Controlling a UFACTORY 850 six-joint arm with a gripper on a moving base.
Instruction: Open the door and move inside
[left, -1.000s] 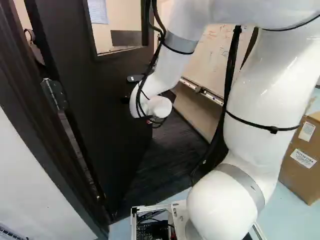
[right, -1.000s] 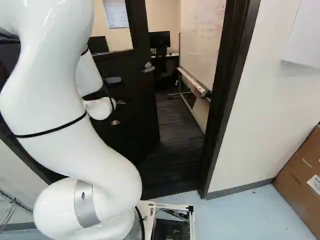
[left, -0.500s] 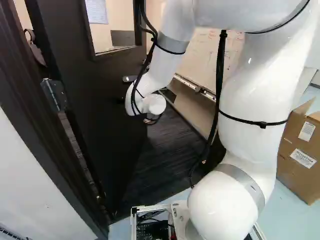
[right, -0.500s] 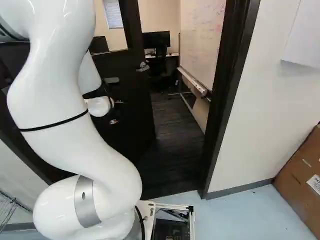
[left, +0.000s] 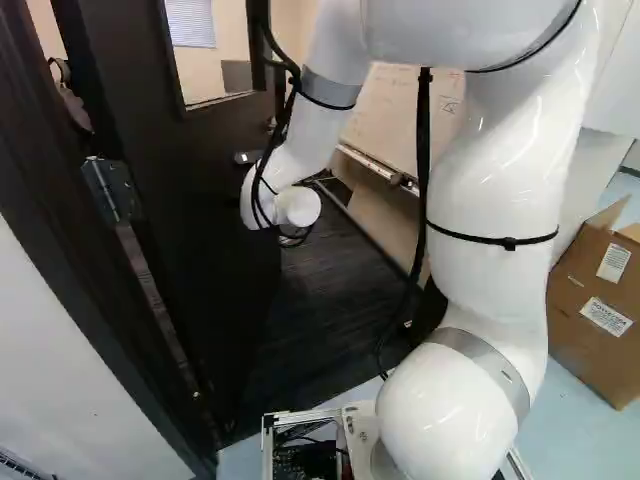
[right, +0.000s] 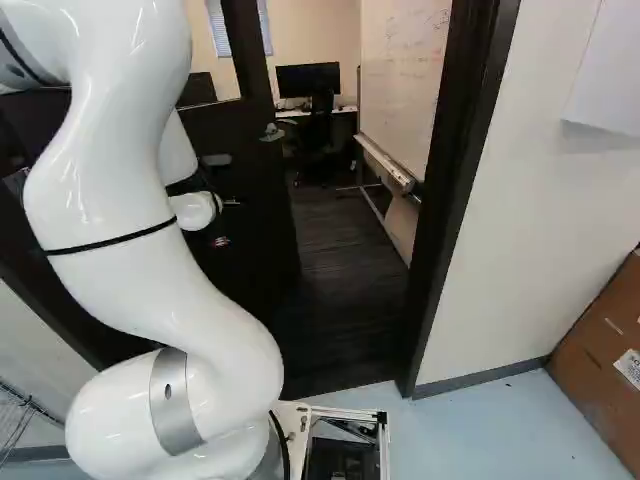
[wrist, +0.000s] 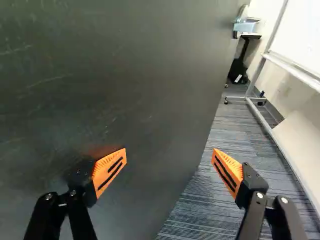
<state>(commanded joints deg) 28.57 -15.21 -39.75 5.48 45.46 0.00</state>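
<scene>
Wrist view: your gripper (right: 226, 222) is standing with fingers spread wide, one orange pad (wrist: 109, 169) just beside the ajar door (wrist: 125, 75).

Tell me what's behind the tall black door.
Behind the tall black door, its rectangular window shows a beige wall, pale slatted blinds and a flat grey panel. Anything behind its solid part is hidden.

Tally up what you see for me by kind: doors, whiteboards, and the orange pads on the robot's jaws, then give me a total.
Door: 1
Whiteboard: 1
Orange pads on the jaws: 2
Total: 4
</scene>
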